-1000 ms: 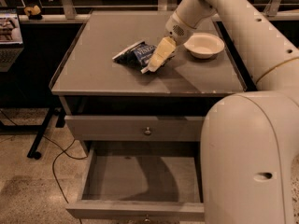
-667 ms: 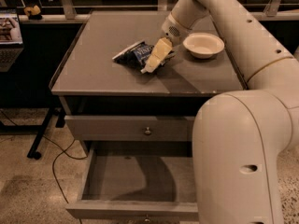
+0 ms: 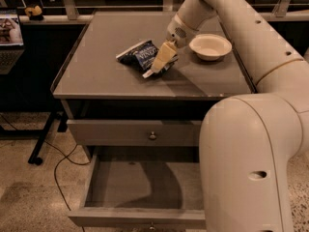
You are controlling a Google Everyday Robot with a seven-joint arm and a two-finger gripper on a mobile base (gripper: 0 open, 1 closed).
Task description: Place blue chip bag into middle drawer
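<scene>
- Blue chip bag (image 3: 137, 55), crinkled dark-blue foil, is bound for the wide shallow grey middle drawer (image 3: 130, 185), which stands pulled open below. We judge the pick-up step to be in hand.
- White robot arm (image 3: 251, 144) fills the right side and reaches over the flat grey cabinet top (image 3: 106, 37).
- Bag lies on that top, left of the white round bowl (image 3: 210, 46) and apart from it.
- Gripper (image 3: 159, 62) sits on the bag's right edge; grasping or not, we cannot tell.
- Next move calls for a sure hold, a lift, then a carry forward and down over the drawer.
- White lettering on the bag: not readable.
</scene>
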